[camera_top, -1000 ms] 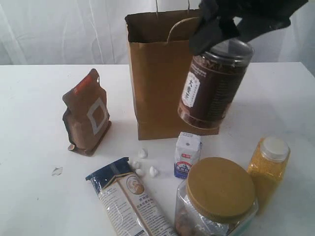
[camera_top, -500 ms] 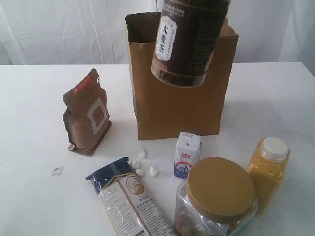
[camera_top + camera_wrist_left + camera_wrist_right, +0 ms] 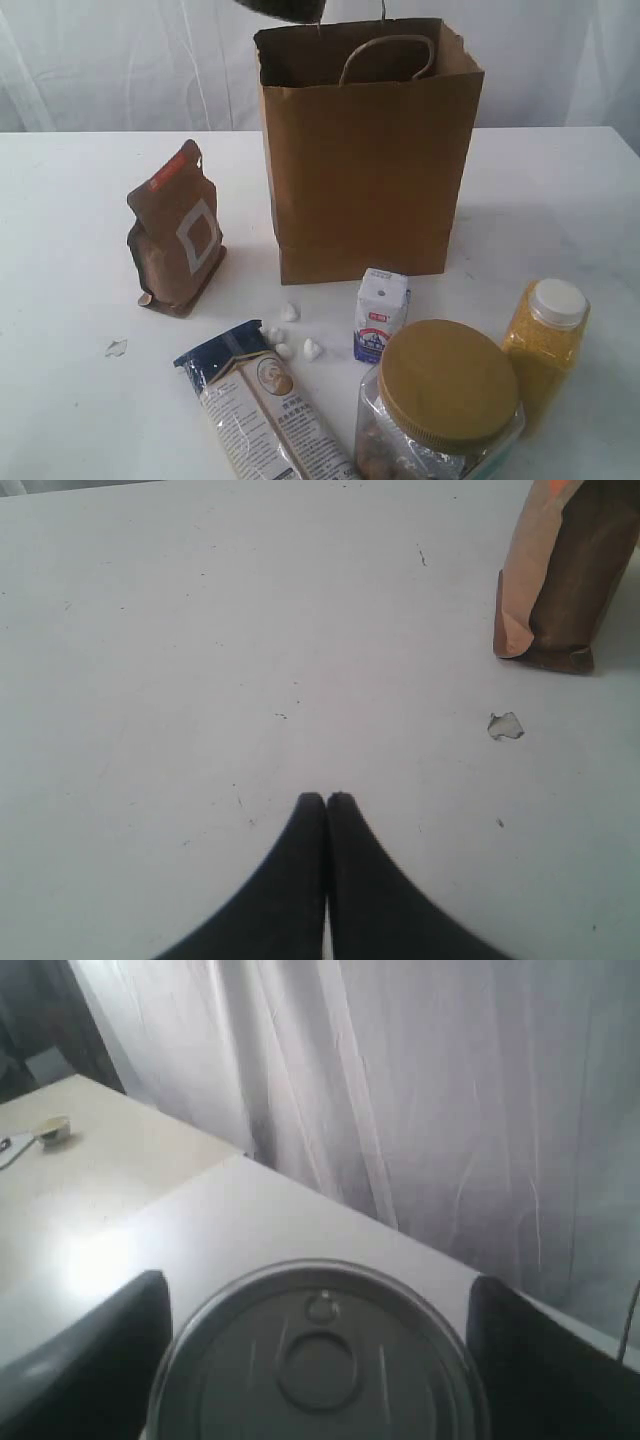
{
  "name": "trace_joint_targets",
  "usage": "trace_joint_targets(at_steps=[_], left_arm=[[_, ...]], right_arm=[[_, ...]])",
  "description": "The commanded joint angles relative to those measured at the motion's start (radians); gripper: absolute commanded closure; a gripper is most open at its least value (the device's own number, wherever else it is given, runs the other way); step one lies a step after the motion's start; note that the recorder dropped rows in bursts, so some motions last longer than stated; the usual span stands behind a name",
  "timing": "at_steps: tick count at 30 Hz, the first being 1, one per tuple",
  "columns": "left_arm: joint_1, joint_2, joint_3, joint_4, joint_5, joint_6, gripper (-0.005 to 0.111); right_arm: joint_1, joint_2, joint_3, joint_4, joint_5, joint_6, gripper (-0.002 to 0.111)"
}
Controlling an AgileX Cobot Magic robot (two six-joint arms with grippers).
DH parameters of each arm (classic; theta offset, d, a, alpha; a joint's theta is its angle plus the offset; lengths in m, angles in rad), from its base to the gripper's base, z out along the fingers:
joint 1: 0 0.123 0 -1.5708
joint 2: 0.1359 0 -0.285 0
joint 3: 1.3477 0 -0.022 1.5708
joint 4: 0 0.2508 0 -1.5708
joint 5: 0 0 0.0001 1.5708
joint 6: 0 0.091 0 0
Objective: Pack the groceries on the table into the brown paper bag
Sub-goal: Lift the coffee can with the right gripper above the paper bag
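White curtain [image 3: 120,60] hangs behind a plain white tabletop [image 3: 60,200]. At the far left the left tool [image 3: 327,805] hovers over bare surface with its tips pressed together, holding nothing. One brown red-labelled pouch [image 3: 177,232] stands upright, with a small pale scrap [image 3: 116,348] lying near its foot. One long blue-topped noodle packet [image 3: 262,405] lies flat at the front edge; four small white lumps [image 3: 290,312] sit between it and the bag.

One brown paper bag [image 3: 365,170] stands upright and open, a loop handle [image 3: 388,55] flopped into its mouth. One metal-lidded can [image 3: 285,8] hangs above the bag's left rim, only its dark base showing. The right tool [image 3: 316,1355] clamps it from both sides, fingers wide apart around the lid.

One small white-blue carton [image 3: 381,314] stands just in front of the bag; one tan-lidded clear jar [image 3: 445,400] and one yellow white-capped bottle [image 3: 545,345] stand further right.

The step in hand looks like lowering the can into the bag. It would go best if the can were first brought over the middle of the mouth, clear of the rim and the drooping handle; it should be kept upright and set low before release, since nothing steadies the bag and a knock could tip it.
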Motion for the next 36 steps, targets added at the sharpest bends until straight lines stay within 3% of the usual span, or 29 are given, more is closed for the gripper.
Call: trace_joint_targets(at_steps=[1,12,20,30,36], left_arm=[[-0.006,-0.003,0.003,0.000,0.000,-0.009,0.107],[-0.006,-0.003,0.003,0.000,0.000,-0.009,0.107],[-0.006,-0.003,0.003,0.000,0.000,-0.009,0.107],[-0.006,-0.003,0.003,0.000,0.000,-0.009,0.107],[-0.006,-0.003,0.003,0.000,0.000,-0.009,0.107]], right_arm=[[-0.004,0.038,-0.009,0.095,-0.176,-0.041,0.073],[-0.004,0.107,-0.009,0.038,-0.286,-0.041,0.073],[-0.004,0.109,0.036,-0.233,-0.239,0.051,0.073],[-0.004,0.109,0.041,-0.316,-0.270,0.064,0.073],[-0.004,0.109,0.041,-0.531,-0.265,0.186,0.073]])
